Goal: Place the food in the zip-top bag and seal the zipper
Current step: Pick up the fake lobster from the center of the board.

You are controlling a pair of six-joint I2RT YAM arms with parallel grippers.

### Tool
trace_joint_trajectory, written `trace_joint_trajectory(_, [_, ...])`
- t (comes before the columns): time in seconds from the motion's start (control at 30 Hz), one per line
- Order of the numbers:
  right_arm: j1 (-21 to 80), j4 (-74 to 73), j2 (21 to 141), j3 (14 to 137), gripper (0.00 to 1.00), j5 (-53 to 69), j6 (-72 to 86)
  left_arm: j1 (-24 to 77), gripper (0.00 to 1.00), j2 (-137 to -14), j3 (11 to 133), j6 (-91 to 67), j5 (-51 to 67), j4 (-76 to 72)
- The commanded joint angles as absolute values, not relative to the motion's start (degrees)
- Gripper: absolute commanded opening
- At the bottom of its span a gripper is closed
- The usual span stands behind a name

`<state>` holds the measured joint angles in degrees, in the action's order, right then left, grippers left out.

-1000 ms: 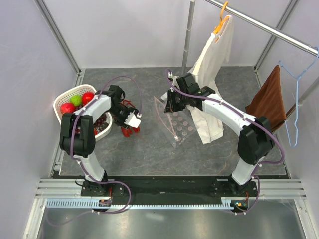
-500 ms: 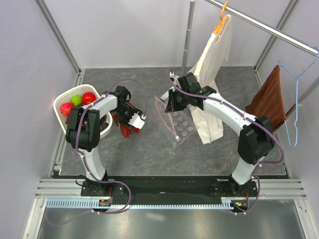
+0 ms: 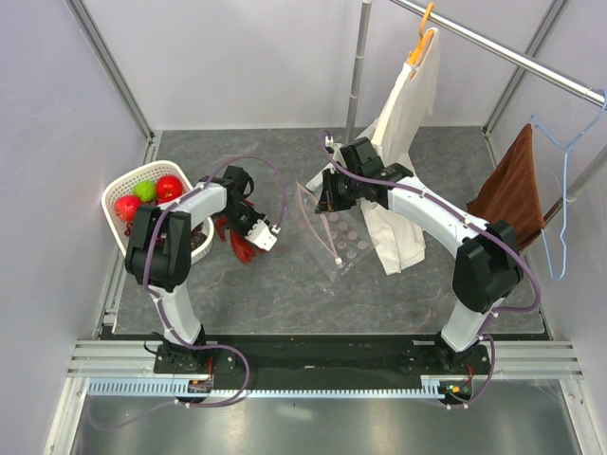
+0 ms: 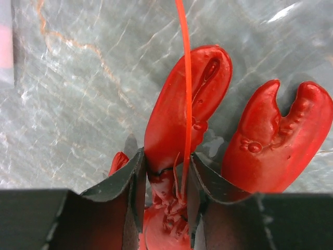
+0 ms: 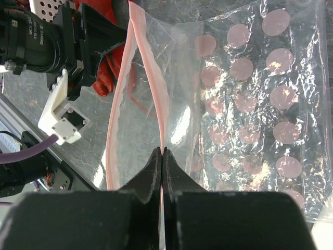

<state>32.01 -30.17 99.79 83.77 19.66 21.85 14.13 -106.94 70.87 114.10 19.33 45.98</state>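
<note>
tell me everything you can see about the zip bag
The bag is clear, floppy, crinkled plastic printed with rows of pale pink dots, with a pink zipper along its mouth. The right gripper is shut on one lip, holding it up so the mouth gapes open. The rest lies on the table, beside the shirt.

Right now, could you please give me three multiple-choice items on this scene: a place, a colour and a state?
1. Where is the green fruit? A in the white basket; B on the rail; C under the shirt.
2. What colour is the toy lobster in the left fingers? A red; B green; C purple.
3. The right fingers are: A wide open; B shut on the zip-top bag's zipper; C shut on the shirt.
Answers: 1 A, it lies inside the rim; 2 A, its claws are red; 3 B, they pinch the pink strip.
</note>
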Motion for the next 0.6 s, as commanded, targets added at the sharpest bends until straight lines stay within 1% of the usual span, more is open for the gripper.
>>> trace_joint_trajectory(0.0, [31.7, -28.2, 97.8, 83.3, 0.0, 20.3, 22.2, 14.7, 0.02, -101.7, 71.8, 128.4, 22.8, 50.7])
trace_joint_trajectory(0.23, [31.7, -28.0, 97.7, 83.8, 0.0, 19.5, 22.6, 14.3, 0.02, -95.1, 84.5, 110.8, 36.5, 59.5])
trace_joint_trajectory(0.27, [31.7, -28.0, 97.7, 83.8, 0.0, 19.4, 22.7, 14.3, 0.02, -94.3, 85.2, 107.7, 39.3, 60.1])
trace_joint_trajectory(0.4, [31.6, -28.1, 97.6, 84.2, 0.0, 19.0, 22.8, 14.4, 0.02, -90.3, 87.7, 99.0, 43.9, 60.1])
trace_joint_trajectory(0.5, [31.7, -28.0, 97.3, 84.5, 0.0, 19.0, 23.1, 12.8, 0.02, -88.1, 91.7, 85.8, 47.9, 59.0])
trace_joint_trajectory(0.53, [31.7, -28.0, 97.2, 84.6, 0.0, 19.0, 23.3, 12.0, 0.02, -87.7, 95.2, 81.3, 49.8, 59.0])
trace_joint_trajectory(0.57, [31.7, -28.0, 97.2, 84.9, 0.0, 19.0, 23.4, 9.6, 0.02, -86.8, 96.8, 72.3, 54.1, 58.9])
